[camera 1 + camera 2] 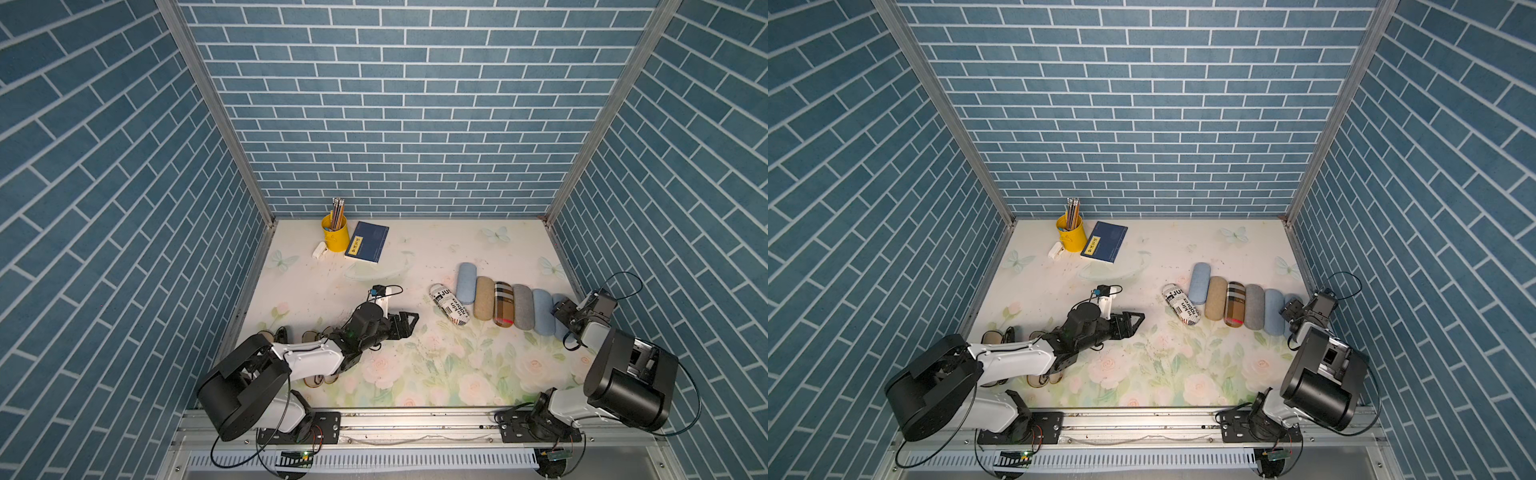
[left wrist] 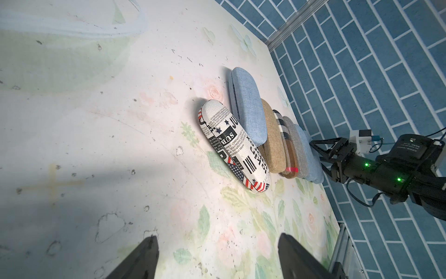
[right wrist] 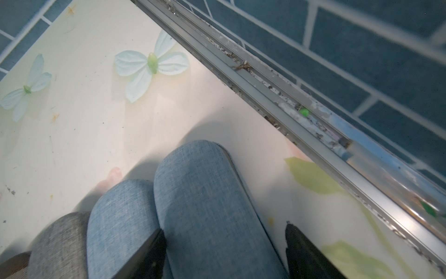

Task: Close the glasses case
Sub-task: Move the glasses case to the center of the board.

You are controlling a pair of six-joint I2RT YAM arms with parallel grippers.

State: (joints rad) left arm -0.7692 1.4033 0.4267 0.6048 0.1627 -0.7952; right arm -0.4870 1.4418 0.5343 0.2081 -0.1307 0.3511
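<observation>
right gripper (image 3: 224,228): fingers apart, straddling the endmost blue glasses case (image 3: 200,193), one finger between it and the neighbouring blue case (image 3: 120,217). left gripper (image 2: 217,236): fingers apart, empty, newsprint case (image 2: 234,147) well ahead of them.

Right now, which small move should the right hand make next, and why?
Probably press the right hand down on the light blue fabric glasses case at the row's end. Its open fingers straddle that case without gripping it, and a dark line along the case's side suggests the lid may not be fully shut.
</observation>
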